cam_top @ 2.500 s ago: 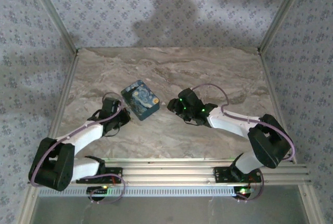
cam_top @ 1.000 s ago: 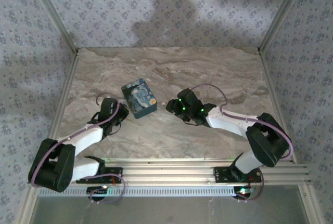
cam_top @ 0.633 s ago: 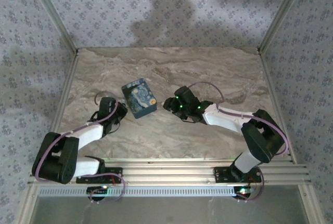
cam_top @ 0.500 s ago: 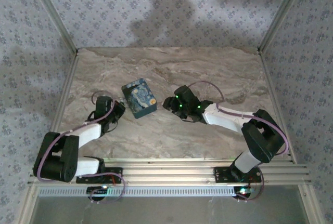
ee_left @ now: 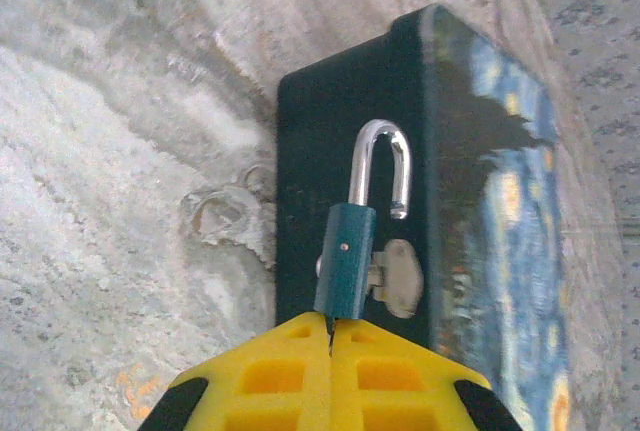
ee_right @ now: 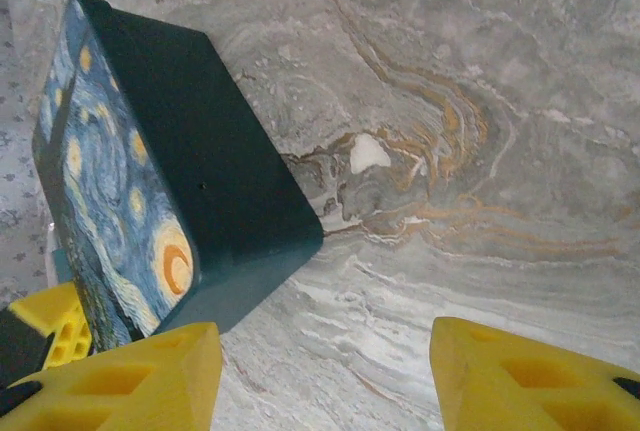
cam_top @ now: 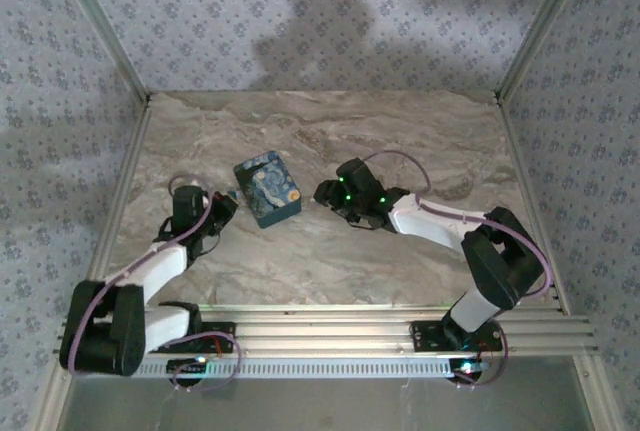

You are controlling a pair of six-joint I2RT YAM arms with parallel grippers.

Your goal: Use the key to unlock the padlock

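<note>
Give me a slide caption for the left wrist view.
Teal padlock clamped in the left jaws, shackle open, key head at its side, against the dark starry-print box.

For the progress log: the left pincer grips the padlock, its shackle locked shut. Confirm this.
Wrong on the shackle. The left wrist view shows the left pincer gripping the padlock with its shackle open, one end free of the body.

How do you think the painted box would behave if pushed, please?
The box looks rigid and broad-based, so it would probably slide, not tip. On the smooth table it may pivot if pushed off-centre.
</note>
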